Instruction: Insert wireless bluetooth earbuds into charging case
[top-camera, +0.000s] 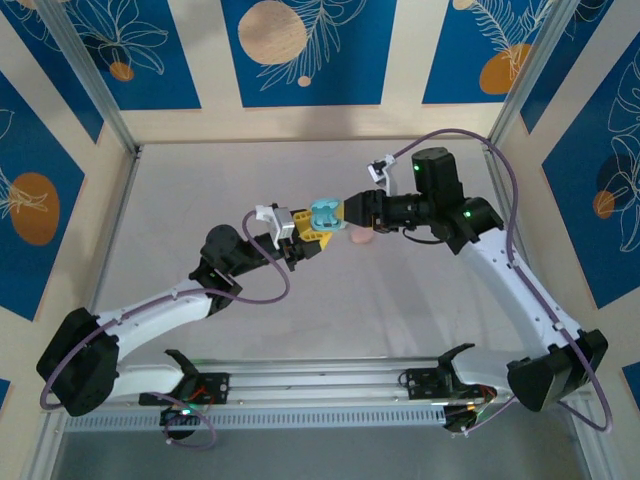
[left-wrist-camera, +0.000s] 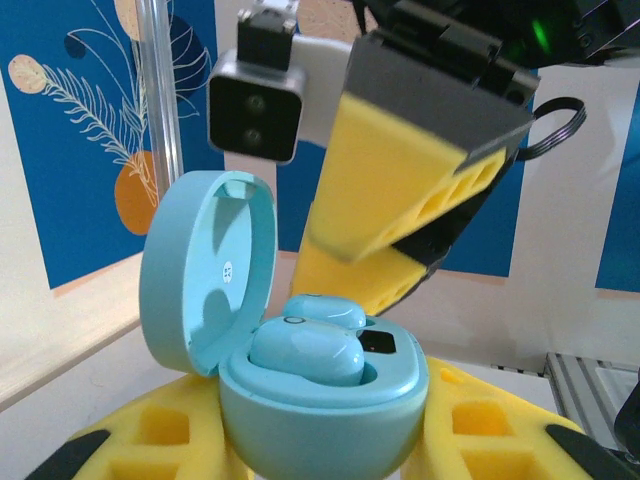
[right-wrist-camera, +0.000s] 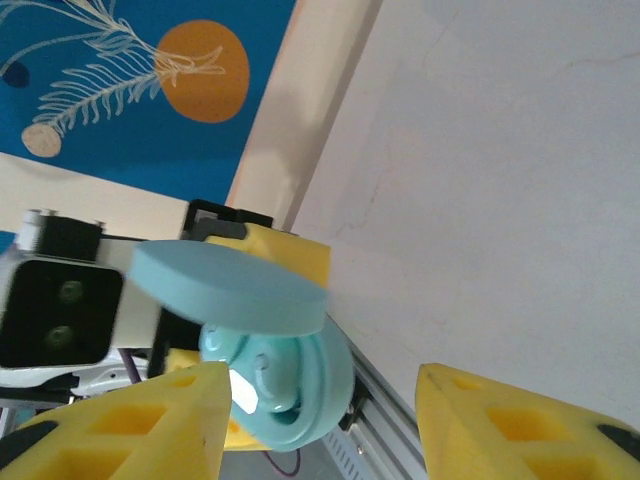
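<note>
Over the middle of the table in the top view, the left gripper is clamped on the light blue charging case, coming at it from about 8 o'clock. Its lid is flipped up at 9 o'clock of the base in the left wrist view, and both blue earbuds look to be sitting in their wells. At 3 o'clock, just beside the case, the right gripper has its jaws apart with nothing in them.

So I'd say the insert step for this pair is pretty much done. Next move imo: maybe a gentle press to seat the front one, then back the right gripper off without clipping that lid.
</note>
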